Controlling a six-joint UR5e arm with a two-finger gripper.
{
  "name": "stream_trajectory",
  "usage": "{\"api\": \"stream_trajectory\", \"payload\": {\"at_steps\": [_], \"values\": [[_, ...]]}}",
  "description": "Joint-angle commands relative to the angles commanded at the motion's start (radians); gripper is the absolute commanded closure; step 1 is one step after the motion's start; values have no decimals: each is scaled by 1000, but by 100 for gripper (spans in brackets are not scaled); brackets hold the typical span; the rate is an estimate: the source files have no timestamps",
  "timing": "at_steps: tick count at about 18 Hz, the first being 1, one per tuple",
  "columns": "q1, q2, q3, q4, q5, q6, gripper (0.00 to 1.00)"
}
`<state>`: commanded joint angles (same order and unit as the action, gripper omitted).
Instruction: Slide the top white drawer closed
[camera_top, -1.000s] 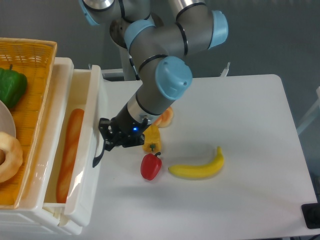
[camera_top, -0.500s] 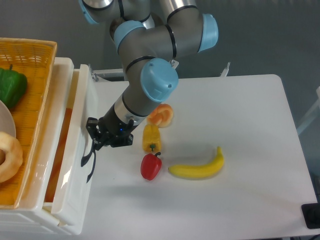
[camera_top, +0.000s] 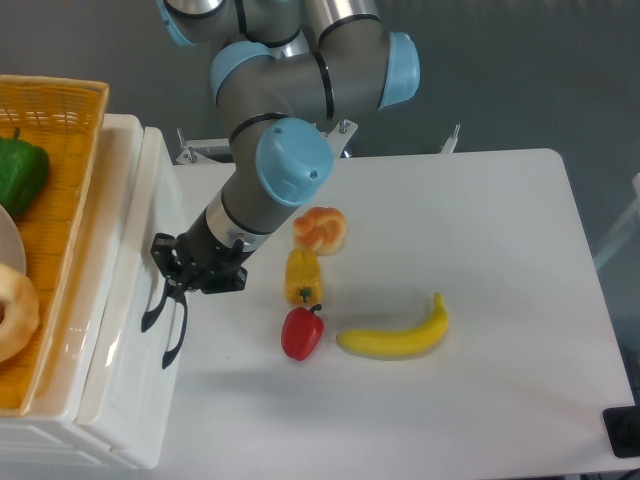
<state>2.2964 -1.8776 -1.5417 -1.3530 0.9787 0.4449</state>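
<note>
One glossy white drawer (camera_top: 150, 330) meets black jaws whose gap I cannot tell.

Bright, even overhead light — soft shadows under banana (camera_top: 397, 336), sharp focus, mild glare on table (camera_top: 500, 250).

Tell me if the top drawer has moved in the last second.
Yes. The top drawer slid left into the cabinet, away from the banana, pushed by the gripper.
</note>
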Motion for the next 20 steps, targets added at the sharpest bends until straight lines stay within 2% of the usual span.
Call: {"api": "stream_trajectory", "payload": {"at_steps": [2, 5, 6, 8, 9, 10, 13, 20], "values": [[-2, 0, 0, 2, 1, 0, 99], [1, 2, 2, 3, 5, 12, 87], [3, 0, 3, 6, 8, 14, 75], [9, 0, 3, 6, 26, 30, 37], [14, 2, 3, 6, 47, 41, 14], [20, 2, 3, 5, 69, 53, 0], [67, 3, 3, 3, 81, 58, 0], [238, 40, 11, 9, 139, 83, 0]]}}
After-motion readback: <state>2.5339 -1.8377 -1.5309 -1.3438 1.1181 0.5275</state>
